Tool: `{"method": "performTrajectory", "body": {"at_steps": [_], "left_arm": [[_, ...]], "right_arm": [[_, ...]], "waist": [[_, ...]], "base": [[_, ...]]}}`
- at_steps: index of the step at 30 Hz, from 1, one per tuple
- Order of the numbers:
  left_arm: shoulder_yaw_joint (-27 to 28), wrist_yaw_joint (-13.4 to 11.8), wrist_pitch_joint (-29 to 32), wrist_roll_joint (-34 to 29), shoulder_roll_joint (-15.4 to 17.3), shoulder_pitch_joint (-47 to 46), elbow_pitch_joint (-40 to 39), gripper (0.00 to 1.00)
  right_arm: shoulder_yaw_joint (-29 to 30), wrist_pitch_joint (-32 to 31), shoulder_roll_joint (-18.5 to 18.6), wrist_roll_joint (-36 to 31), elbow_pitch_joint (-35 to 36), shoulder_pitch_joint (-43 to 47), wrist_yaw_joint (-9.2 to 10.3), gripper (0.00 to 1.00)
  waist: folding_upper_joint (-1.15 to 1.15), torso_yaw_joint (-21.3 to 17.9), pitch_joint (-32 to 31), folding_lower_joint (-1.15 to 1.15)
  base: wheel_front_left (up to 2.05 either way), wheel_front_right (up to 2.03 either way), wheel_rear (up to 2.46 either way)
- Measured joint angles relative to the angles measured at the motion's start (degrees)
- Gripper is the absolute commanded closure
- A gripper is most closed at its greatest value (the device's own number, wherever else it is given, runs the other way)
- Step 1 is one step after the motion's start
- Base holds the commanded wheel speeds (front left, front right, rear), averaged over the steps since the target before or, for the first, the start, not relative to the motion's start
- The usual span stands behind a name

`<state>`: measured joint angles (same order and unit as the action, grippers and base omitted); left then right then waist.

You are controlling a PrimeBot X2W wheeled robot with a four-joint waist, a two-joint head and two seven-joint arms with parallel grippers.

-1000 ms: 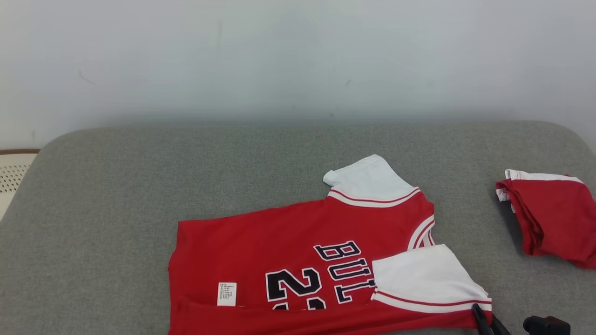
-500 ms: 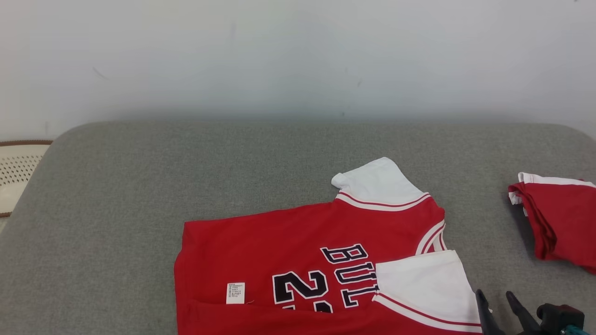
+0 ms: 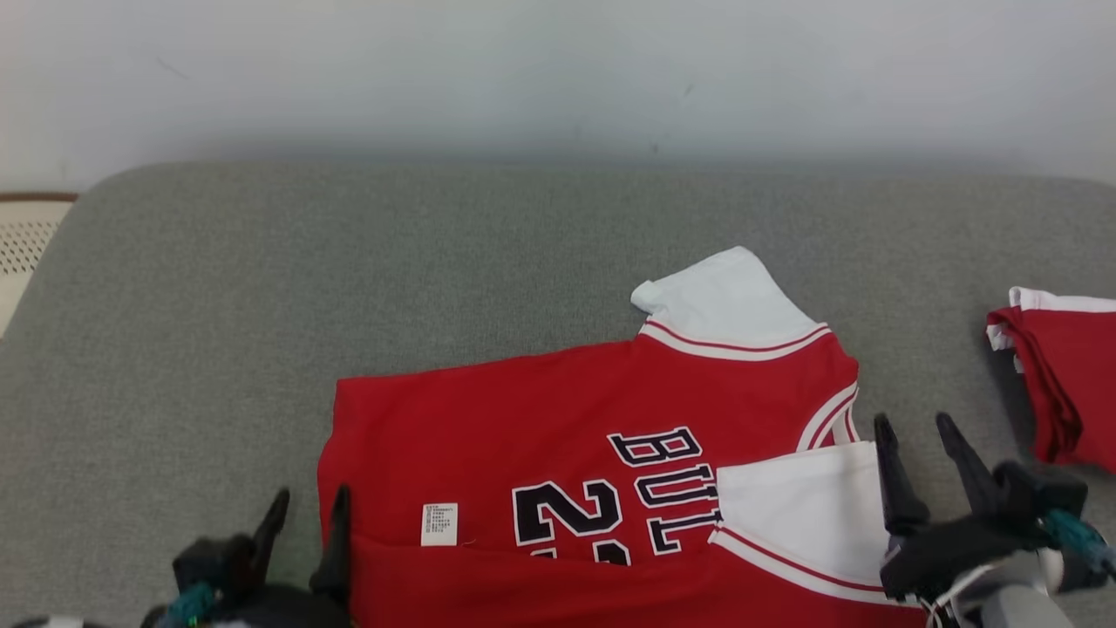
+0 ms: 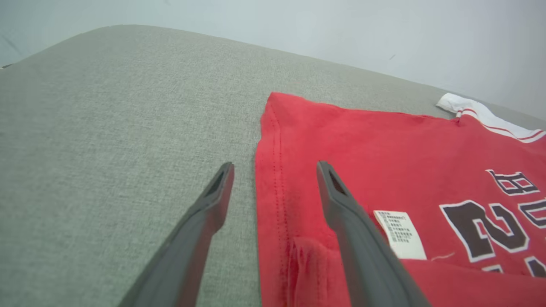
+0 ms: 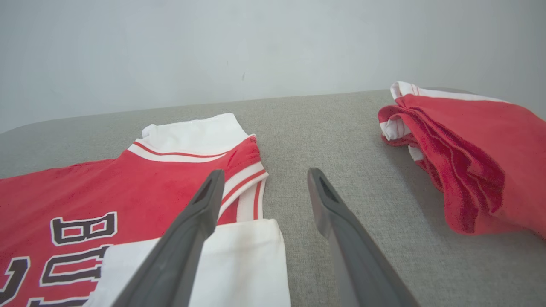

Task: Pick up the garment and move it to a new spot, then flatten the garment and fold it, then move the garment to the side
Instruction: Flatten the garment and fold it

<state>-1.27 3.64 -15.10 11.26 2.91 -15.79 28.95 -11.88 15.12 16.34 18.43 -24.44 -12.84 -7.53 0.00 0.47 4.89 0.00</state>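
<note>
The red garment (image 3: 540, 419) is laid out on the gray tabletop (image 3: 261, 288), and its near edge is folded over. The left fingers (image 3: 335, 545) are spread wide and nothing is held by them. The garment's side edge is seen between them, and a white tag (image 3: 438, 524) is found just beside the inner finger. The right fingers (image 3: 891, 488) are spread wide too, with nothing held. A white sleeve (image 3: 802, 506) is seen under one of them. A second red cloth (image 3: 1072, 384), folded, is placed well apart beyond their outer side.
</note>
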Motion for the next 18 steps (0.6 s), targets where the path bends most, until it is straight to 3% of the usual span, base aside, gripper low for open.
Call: {"method": "performTrajectory", "body": {"at_steps": [9,18], "left_arm": [[2.3,0.9,0.0,-3.4,1.5,-14.2,10.0,0.0],[1.5,1.3,0.0,-6.6,2.5,-19.7,16.6,0.0]], "right_arm": [[-2.9,0.0,-0.5,-0.8,1.5,-6.5,0.01,0.0],[-3.8,0.0,0.2,-0.4,2.4,-8.0,0.0,0.0]], "waist": [[0.0,-0.1,5.3,0.01],[0.01,-1.2,8.5,0.01]], "base": [[0.0,0.0,0.0],[0.0,0.0,0.0]]}}
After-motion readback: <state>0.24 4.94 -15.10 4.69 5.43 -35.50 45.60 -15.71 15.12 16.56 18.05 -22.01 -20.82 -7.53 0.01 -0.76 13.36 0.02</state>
